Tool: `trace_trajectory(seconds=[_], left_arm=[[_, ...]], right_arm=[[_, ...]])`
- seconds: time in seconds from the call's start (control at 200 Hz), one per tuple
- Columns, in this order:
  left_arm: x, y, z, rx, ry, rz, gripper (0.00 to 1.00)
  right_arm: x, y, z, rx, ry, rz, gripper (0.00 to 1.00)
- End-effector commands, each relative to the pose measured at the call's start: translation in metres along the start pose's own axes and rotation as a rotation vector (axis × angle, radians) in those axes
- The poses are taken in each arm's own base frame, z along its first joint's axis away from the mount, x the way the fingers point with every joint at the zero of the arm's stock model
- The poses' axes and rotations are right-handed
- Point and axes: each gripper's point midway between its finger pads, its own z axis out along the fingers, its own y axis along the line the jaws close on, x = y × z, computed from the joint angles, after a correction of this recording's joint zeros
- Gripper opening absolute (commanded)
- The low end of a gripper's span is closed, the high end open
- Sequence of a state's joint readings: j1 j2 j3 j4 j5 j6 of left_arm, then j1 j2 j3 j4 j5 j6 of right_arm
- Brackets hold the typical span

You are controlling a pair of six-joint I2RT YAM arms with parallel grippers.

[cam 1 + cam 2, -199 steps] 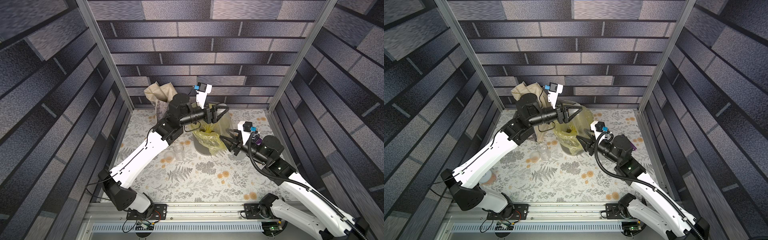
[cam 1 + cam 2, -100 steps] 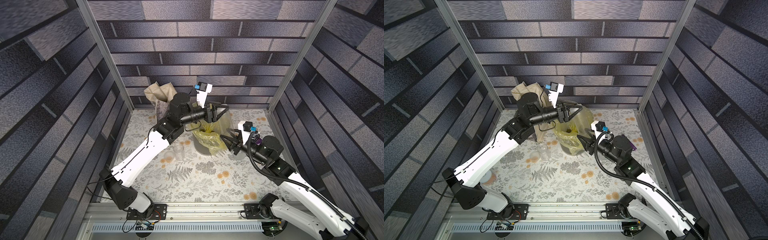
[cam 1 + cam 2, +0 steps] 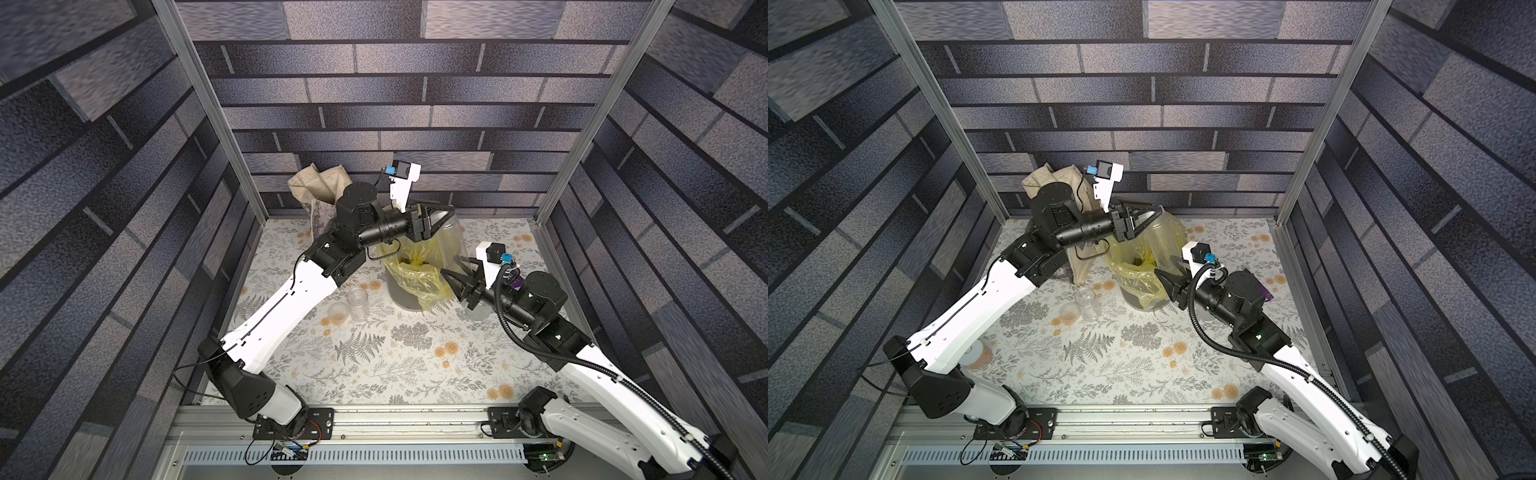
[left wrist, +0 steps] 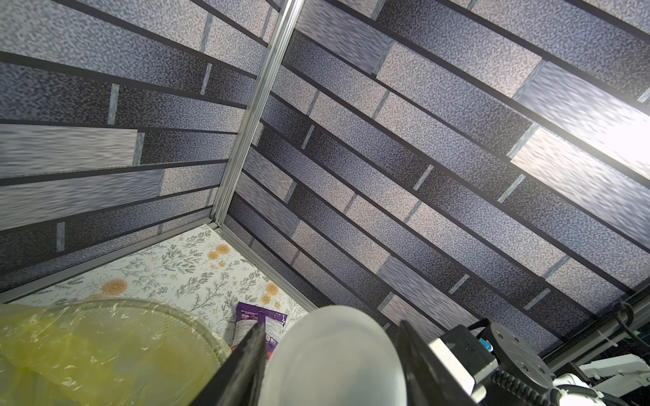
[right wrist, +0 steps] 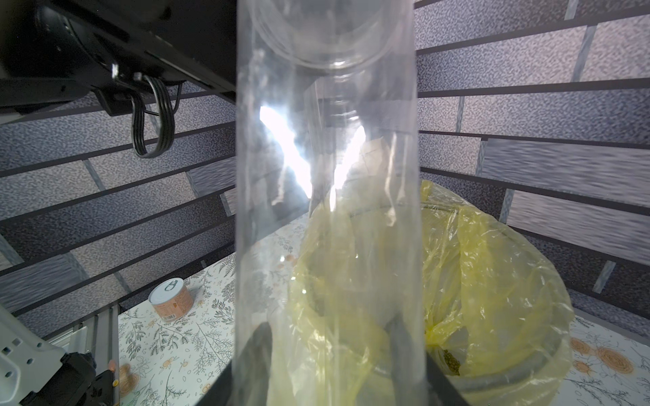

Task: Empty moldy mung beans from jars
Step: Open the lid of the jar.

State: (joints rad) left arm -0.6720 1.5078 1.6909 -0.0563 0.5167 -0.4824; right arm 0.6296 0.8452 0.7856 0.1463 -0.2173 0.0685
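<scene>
Well left of the bucket [image 3: 400,298], a tin can [image 3: 976,356] sits on the surface [image 3: 395,365], partly hidden under the left arm. Nearer the bucket's left side stands an open jar [image 3: 358,305], with a loose lid [image 3: 337,310] just beside it. The cloth tote [image 3: 320,191] stands behind the bucket, to its left. Above the bucket's far rim the left claw [image 4: 330,325] pinches a whitish lid [image 4: 334,358]. Mung beans [image 5: 452,360] lie inside the bucket's yellow bag [image 3: 415,278]. At the bucket's right edge the right claw [image 5: 327,323] is clamped on a clear jar [image 5: 327,158], which looks empty and slants up over the bucket.
</scene>
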Motion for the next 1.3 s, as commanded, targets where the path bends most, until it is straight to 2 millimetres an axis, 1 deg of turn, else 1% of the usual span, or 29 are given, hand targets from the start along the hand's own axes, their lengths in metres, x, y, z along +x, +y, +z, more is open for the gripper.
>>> trace_trajectory(seconds=[0.0, 0.07, 0.165, 0.21, 0.466, 0.606, 0.736, 0.872, 0.982, 1.107, 1.222, 1.292], left_arm=[[-0.016, -0.006, -0.002, 0.016, -0.038, -0.003, 0.57], [-0.016, -0.006, -0.002, 0.025, -0.032, -0.007, 0.58], [-0.011, -0.009, 0.001, 0.051, -0.009, -0.018, 0.66], [-0.009, -0.008, 0.003, 0.057, -0.002, -0.028, 0.67], [-0.001, -0.003, 0.007, 0.058, 0.018, -0.059, 0.67], [-0.004, -0.006, 0.006, 0.071, 0.002, -0.070, 0.67], [-0.002, -0.006, 0.006, 0.070, 0.003, -0.085, 0.67], [0.000, -0.011, 0.005, 0.072, -0.004, -0.093, 0.67], [0.004, -0.020, 0.002, 0.077, -0.004, -0.088, 0.67], [0.014, -0.030, 0.000, 0.068, 0.010, -0.063, 0.67], [0.021, -0.036, -0.003, 0.067, 0.015, -0.064, 0.67], [0.030, -0.039, -0.005, 0.060, 0.025, -0.069, 0.67]], right_arm=[[-0.014, -0.001, -0.001, 0.007, -0.047, -0.022, 0.32], [-0.014, -0.001, -0.001, 0.009, -0.047, -0.023, 0.32], [-0.015, 0.000, -0.001, 0.006, -0.048, -0.025, 0.32], [-0.014, -0.001, -0.001, 0.007, -0.047, -0.025, 0.32], [-0.013, -0.001, 0.001, 0.006, -0.044, -0.022, 0.32], [-0.013, 0.000, 0.000, 0.004, -0.047, -0.020, 0.32], [-0.012, 0.000, 0.000, 0.000, -0.045, -0.014, 0.32], [-0.012, 0.001, -0.003, -0.001, -0.050, -0.007, 0.32], [-0.011, 0.002, -0.006, -0.006, -0.050, 0.001, 0.32], [-0.007, 0.006, -0.007, -0.028, -0.048, 0.024, 0.31], [0.005, 0.008, -0.005, -0.045, -0.029, 0.059, 0.31], [0.010, 0.008, -0.006, -0.050, -0.027, 0.078, 0.30]])
